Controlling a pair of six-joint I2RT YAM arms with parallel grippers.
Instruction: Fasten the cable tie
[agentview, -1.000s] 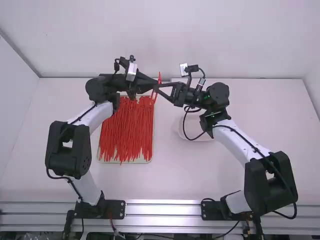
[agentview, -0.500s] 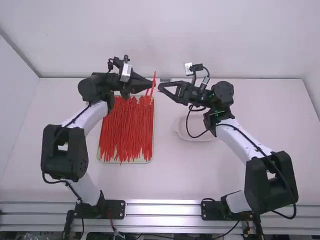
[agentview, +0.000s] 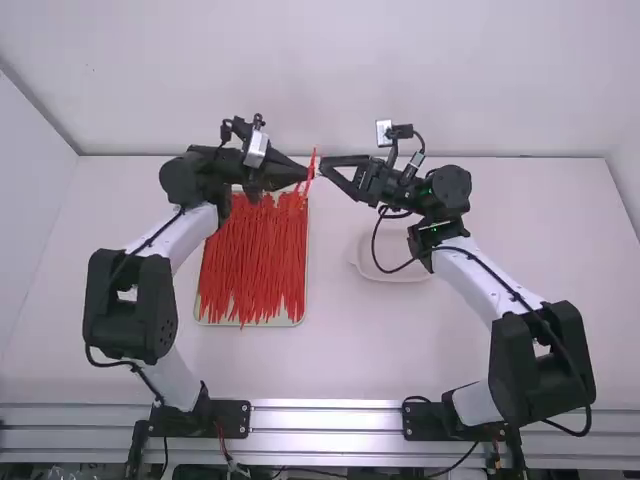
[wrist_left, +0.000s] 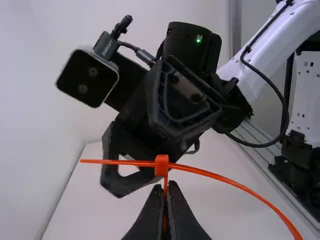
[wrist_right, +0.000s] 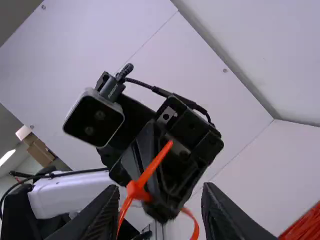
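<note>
**Tie pinched aloft, right side open**

The left jaws are clamped tight on the red cable tie (wrist_left: 161, 165), holding it up in the air above the far end of the pile of loose ties (agentview: 255, 260) on the surface. The right jaws face it close by, spread wide and gripping nothing.

The thin plastic cable tie (wrist_left: 161, 165) is bright orange-red, matching the heap of loose red plastic ties (agentview: 255, 255) on the pale cream flat tray (agentview: 304, 300). The two-finger left gripper (agentview: 298, 177) and right gripper (agentview: 335, 172) are plain black, the smooth table (agentview: 560, 230) is plain white, and a small green light (wrist_left: 199, 39) glows on the right arm's black wrist
</note>
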